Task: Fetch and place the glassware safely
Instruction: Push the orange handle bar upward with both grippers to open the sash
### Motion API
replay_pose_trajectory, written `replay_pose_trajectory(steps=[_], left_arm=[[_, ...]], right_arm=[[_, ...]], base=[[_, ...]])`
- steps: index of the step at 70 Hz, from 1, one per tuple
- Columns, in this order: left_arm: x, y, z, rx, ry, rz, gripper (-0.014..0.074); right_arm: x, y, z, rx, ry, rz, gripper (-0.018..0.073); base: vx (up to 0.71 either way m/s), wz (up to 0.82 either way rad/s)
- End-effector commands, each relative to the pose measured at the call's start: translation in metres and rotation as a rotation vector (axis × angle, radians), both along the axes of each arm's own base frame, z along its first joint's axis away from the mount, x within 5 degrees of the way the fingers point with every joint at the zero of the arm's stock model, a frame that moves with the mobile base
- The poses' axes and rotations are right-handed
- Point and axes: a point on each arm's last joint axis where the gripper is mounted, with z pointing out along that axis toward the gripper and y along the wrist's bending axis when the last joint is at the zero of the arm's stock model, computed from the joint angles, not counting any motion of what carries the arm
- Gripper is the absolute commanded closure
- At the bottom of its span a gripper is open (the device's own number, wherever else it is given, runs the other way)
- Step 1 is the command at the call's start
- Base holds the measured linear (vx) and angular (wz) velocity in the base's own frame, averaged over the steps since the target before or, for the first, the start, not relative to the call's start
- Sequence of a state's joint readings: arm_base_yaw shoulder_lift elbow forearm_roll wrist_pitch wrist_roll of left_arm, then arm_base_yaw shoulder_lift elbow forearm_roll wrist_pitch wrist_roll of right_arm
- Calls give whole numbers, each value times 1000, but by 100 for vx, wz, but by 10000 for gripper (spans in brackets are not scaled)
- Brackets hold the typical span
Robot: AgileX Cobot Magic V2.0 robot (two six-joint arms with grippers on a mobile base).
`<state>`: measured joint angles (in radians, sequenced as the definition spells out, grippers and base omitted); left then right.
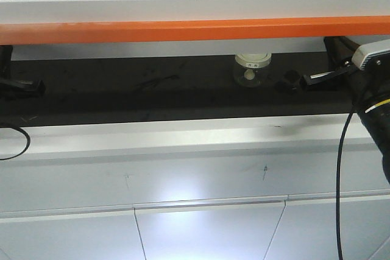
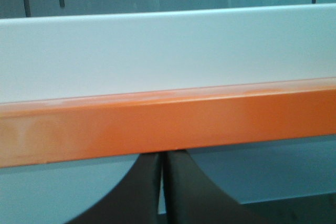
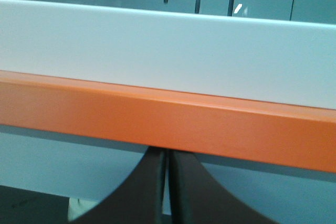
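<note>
A black work surface is seen recessed in a pale bench, with one orange bar running across above it and white cabinet fronts below. One glass jar is stood on that surface just under the orange bar, right of the bar's middle, and one cream-white lid is seated on it. Two grippers are counted. The right gripper is held beneath the bar's right end, near the jar but apart from it. The left gripper is held beneath the bar's left end, well apart from the jar. In the wrist views the left fingers and the right fingers are pressed together on nothing. The task is judged to be still at the raising of the hood's sash with its orange bar, with the jar not yet grasped. For the next move, both closed grippers would need to keep pushing the sash up, and only after that would the jar be reached for.
</note>
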<state>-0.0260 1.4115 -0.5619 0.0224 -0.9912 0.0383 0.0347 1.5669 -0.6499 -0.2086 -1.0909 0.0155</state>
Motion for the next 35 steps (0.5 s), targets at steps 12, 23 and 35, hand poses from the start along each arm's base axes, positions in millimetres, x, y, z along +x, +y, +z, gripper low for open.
replay_pose_trajectory(steps=[12, 23, 35], left_arm=[[-8, 0, 68, -12, -306, -5, 596], [-10, 0, 74, -12, -308, -5, 596], [-12, 0, 76, -11, -296, -5, 596]], right_arm=[[-10, 1, 62, 8, -259, 20, 560], [-13, 1, 70, 6, -273, 18, 560], [-17, 2, 75, -7, -261, 18, 560]], base=[[0, 0], [0, 0], [0, 0]])
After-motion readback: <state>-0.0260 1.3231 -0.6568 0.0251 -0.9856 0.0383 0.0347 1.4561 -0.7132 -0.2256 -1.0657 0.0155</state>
